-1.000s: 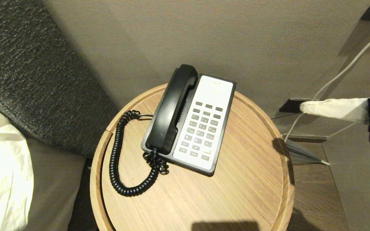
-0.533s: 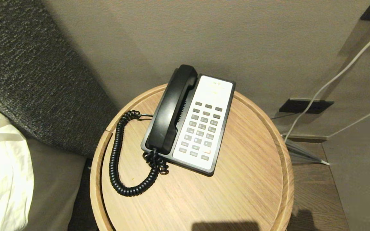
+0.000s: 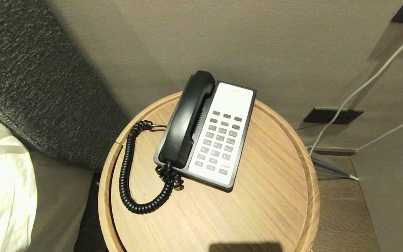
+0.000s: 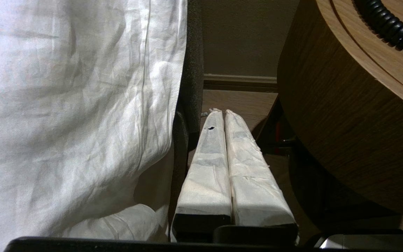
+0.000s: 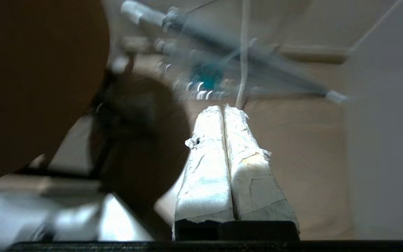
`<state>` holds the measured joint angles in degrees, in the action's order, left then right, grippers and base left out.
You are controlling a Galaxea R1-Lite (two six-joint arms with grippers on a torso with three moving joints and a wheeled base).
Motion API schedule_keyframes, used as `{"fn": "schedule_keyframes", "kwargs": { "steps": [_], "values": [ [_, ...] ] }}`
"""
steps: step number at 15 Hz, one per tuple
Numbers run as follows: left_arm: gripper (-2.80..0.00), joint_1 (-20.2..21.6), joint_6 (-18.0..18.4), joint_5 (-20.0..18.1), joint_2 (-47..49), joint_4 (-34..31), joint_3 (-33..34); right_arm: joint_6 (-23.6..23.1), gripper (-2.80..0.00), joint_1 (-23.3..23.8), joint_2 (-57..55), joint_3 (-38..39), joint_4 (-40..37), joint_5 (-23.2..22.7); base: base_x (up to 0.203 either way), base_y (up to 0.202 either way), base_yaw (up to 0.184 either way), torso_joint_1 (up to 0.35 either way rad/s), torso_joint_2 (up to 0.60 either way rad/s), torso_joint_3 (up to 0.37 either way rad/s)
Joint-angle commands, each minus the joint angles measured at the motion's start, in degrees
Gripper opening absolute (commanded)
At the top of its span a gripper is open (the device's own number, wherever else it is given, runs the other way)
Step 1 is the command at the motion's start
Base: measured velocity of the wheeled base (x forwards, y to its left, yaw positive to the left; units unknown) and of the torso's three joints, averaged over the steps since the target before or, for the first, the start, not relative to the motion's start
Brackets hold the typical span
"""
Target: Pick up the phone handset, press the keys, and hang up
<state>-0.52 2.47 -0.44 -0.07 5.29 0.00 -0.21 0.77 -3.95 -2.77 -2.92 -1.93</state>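
The phone handset (image 3: 186,120) lies seated in its cradle on the left side of the desk phone, with the keys (image 3: 220,141) just to its right, on the round wooden table (image 3: 271,196); the coiled cord (image 3: 131,175) loops off to the near left. Neither arm shows over the table. The left gripper (image 4: 221,112) hangs clenched and empty beside the table's left edge, near white bedding (image 4: 68,115); the right gripper (image 5: 224,109) is likewise pressed together, holding nothing, low at the table's right. Judging by this, the handset looks hung up, so either nothing is left or a reach to the handset comes next.
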Motion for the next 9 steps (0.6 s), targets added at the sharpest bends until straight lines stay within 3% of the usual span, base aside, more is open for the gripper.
{"fn": "schedule_keyframes", "kwargs": {
  "steps": [1, 9],
  "values": [
    [-2.80, 0.0, 0.0, 0.0, 0.1, 0.1, 2.3, -0.1, -2.80, -0.1, 3.7, 4.4, 4.9, 1.5, 0.000, 0.000, 0.000, 0.000, 0.00, 0.000],
    [-2.80, 0.0, 0.0, 0.0, 0.1, 0.1, 2.3, 1.2, -2.80, -0.2, 4.0, 4.0, 6.1, 1.9, 0.000, 0.000, 0.000, 0.000, 0.00, 0.000]
  ]
}}
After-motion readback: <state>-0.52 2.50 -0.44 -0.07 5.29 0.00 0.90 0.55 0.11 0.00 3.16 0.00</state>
